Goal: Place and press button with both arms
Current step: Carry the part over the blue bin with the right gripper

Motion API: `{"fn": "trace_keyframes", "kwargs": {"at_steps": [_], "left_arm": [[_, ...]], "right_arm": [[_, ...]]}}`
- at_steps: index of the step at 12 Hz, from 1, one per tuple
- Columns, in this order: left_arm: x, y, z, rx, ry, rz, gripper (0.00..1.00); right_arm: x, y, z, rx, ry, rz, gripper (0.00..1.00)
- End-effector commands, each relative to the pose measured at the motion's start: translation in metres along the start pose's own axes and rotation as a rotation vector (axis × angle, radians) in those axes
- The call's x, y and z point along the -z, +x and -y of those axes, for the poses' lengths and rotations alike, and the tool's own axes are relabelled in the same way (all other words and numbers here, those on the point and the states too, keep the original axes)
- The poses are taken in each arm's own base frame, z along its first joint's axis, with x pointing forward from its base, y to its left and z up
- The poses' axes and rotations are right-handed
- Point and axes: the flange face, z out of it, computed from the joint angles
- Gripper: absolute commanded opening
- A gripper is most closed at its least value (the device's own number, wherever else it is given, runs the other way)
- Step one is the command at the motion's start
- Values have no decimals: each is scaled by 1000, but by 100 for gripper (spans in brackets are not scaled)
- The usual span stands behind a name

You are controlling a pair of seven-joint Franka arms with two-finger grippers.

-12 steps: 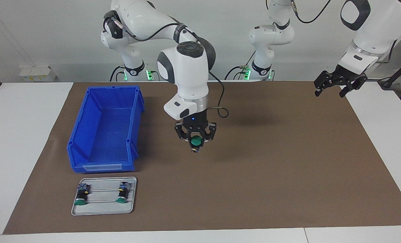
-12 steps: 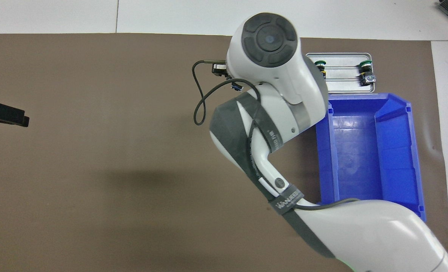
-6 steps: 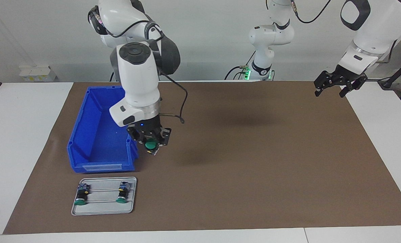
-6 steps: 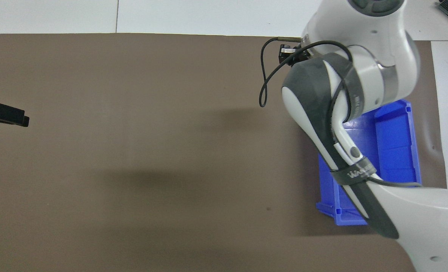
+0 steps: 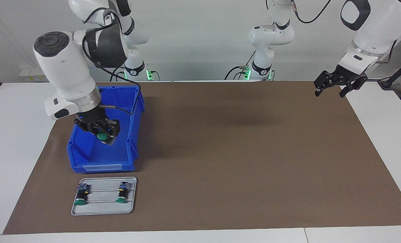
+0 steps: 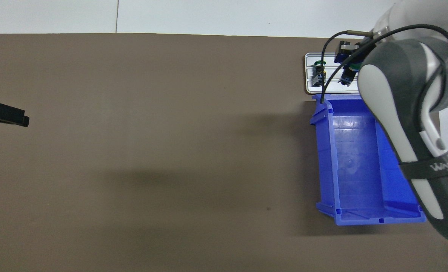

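My right gripper hangs over the inside of the blue bin, shut on the button, whose round green cap faces the camera. In the overhead view the right gripper and the button's blue-grey back end show past the bin's end wall that is farther from the robots, overlapping the tray. My left gripper waits open and empty in the air over the mat's edge at the left arm's end. Only the left gripper's tip shows from above.
A grey tray lies farther from the robots than the bin. It holds two more green-capped buttons. From above, one of these buttons shows on the tray; my right arm covers the other. A brown mat covers the table.
My right arm has swung from over the middle of the mat toward its own end of the table, carrying the button over the blue bin. The left arm has not moved.
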Motion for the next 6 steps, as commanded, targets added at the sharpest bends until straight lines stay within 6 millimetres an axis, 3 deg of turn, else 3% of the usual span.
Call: {"fn": "trace_keyframes", "kwargs": {"at_steps": [1, 6], "left_arm": [[1, -8, 1, 9, 16, -6, 100], [1, -8, 1, 9, 16, -6, 100]], "right_arm": [[-42, -40, -40, 46, 22, -9, 10], [-93, -77, -49, 49, 21, -46, 8]]}}
